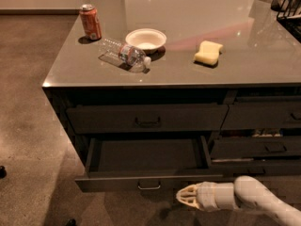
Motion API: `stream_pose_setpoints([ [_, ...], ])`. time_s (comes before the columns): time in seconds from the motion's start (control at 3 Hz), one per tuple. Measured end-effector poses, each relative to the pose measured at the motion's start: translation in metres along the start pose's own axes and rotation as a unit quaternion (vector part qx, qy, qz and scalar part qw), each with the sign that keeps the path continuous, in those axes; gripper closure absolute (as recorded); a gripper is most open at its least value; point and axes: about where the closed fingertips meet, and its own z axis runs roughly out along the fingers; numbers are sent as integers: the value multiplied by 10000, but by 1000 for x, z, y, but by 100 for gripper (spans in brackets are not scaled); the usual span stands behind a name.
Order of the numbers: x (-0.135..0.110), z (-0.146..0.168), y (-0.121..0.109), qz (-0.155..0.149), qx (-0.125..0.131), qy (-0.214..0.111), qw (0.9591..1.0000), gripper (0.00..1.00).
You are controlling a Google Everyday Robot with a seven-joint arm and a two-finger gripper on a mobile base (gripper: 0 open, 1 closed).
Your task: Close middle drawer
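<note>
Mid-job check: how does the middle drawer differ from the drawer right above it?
The middle drawer is pulled out with its long tray exposed; the top drawer is shut. The middle drawer's front is low, the top drawer's is taller. Both are dark grey and equally wide, each with a small bar at its centre. The gripper sits low, just right of the middle drawer's handle.

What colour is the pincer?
White; camera view shows the pincer low, right of the drawer handle.
</note>
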Motion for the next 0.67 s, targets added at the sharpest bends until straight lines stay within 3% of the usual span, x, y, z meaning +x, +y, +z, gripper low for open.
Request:
stream_pose_setpoints([
  [0.33,21,45,-6,-69,-638,-172,9978,100],
  [0.67,34,83,-16,-106,-1004,-382,9942,100],
])
